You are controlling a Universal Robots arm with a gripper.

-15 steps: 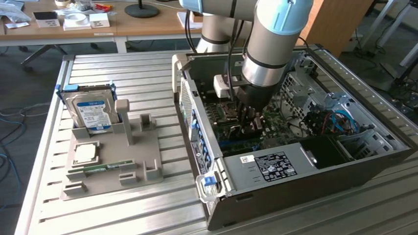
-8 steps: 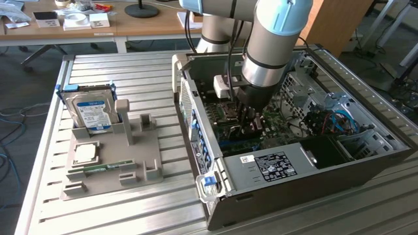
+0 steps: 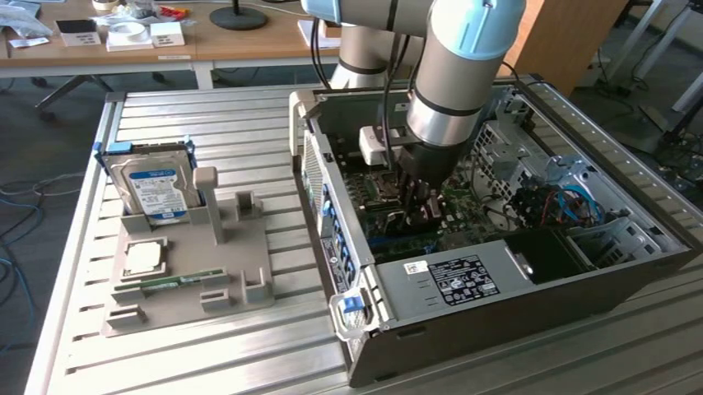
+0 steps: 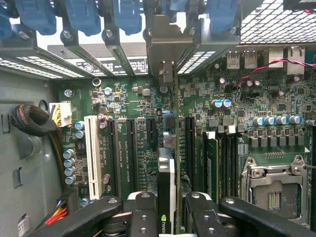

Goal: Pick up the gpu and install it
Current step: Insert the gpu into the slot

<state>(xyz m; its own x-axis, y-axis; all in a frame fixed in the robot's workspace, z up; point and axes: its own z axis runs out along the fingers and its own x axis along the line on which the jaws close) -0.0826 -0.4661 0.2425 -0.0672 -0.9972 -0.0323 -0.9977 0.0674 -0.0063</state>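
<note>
**Graphics card held edge-on inside the open computer case**

The black fingers (image 4: 168,217) of the gripper are partly closed, one pad on each face of the thin green graphics card with its black cooler and silver metal end bracket (image 4: 167,163), clamping it between them. The card stands on its long edge above the green motherboard (image 4: 232,108), in line with the black expansion slots (image 4: 132,148) and just beside them. Whether its lower edge is already seated in a slot cannot be told.

In the wrist view the card's long axis runs straight away from the fingers toward the rear wall of the case, with the silver bracket at the far end, reaching the row of blue slot clips (image 4: 128,17). A white slot (image 4: 90,153) lies to one side and the metal processor socket (image 4: 271,185) to the other.

The exterior view shows the arm (image 3: 456,90) reaching down into the open black computer case (image 3: 495,329), which lies on its side on the ribbed metal surface (image 3: 220,354). On the exterior view's left a grey holder tray (image 3: 236,247) carries a blue-labelled silver hard drive (image 3: 154,189) standing upright, a square processor chip (image 3: 143,257) and a narrow green memory stick (image 3: 176,282).
</note>
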